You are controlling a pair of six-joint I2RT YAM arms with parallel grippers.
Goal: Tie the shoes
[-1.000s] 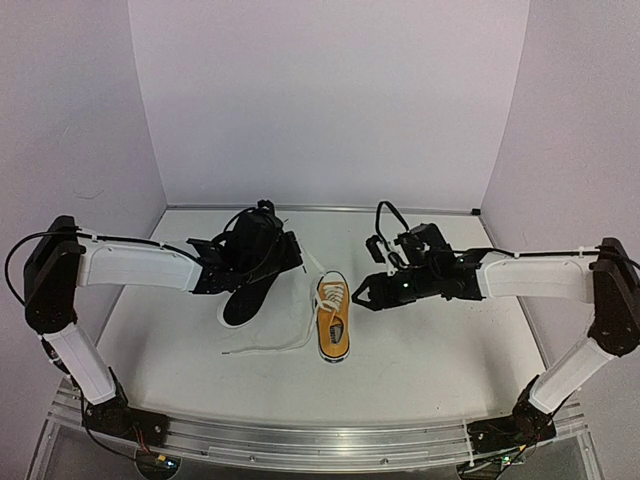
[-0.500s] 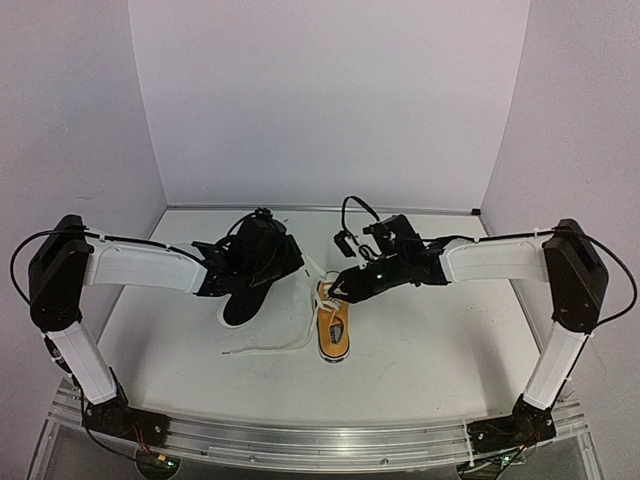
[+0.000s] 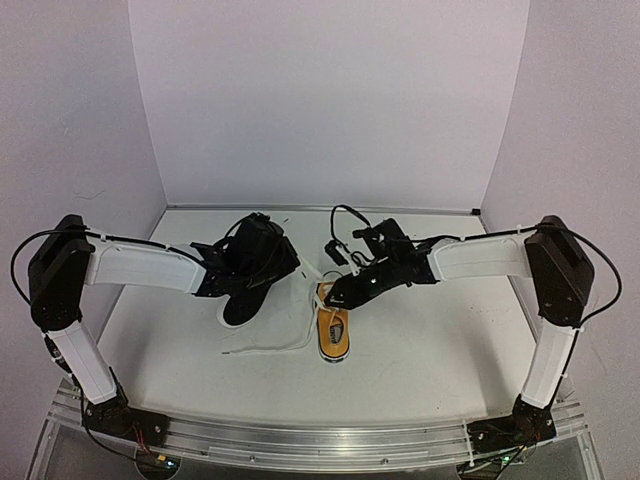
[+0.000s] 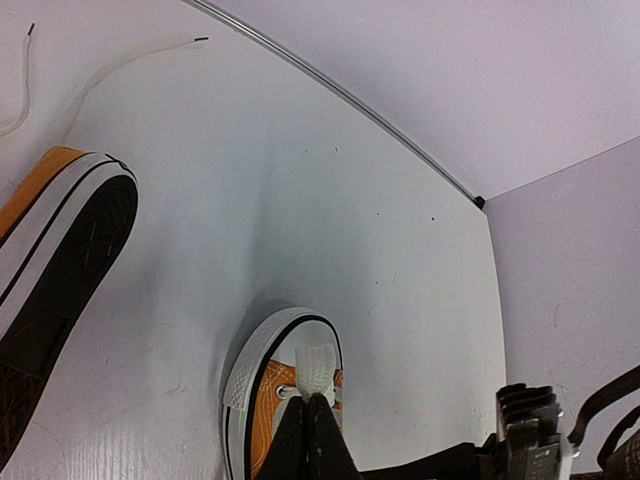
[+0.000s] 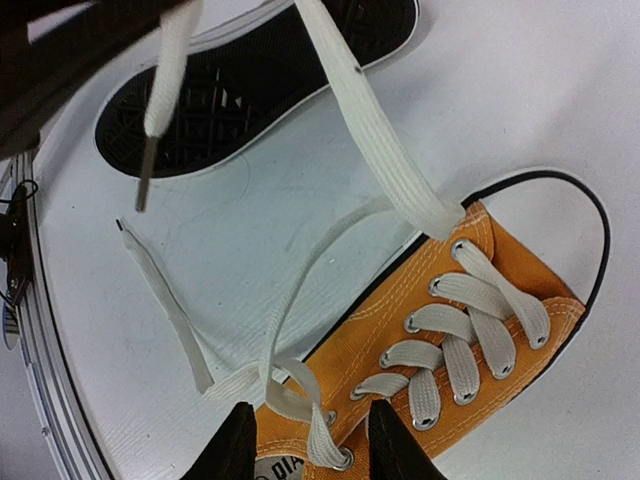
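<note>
The orange shoe stands upright mid-table, toe towards the back. The other shoe lies to its left with its black sole up, partly under my left gripper. In the left wrist view my left gripper is shut on a white lace above the orange shoe's toe. That lace runs slack from a top eyelet of the orange shoe. My right gripper is open, its fingers on either side of the top eyelets and the looped lace.
A loose lace trails on the table to the left of the orange shoe. The black sole lies close behind. My right arm reaches in beside the left gripper. Walls close in at the back and both sides.
My right gripper has swung left and come down over the orange shoe. My left gripper has stayed in place.
</note>
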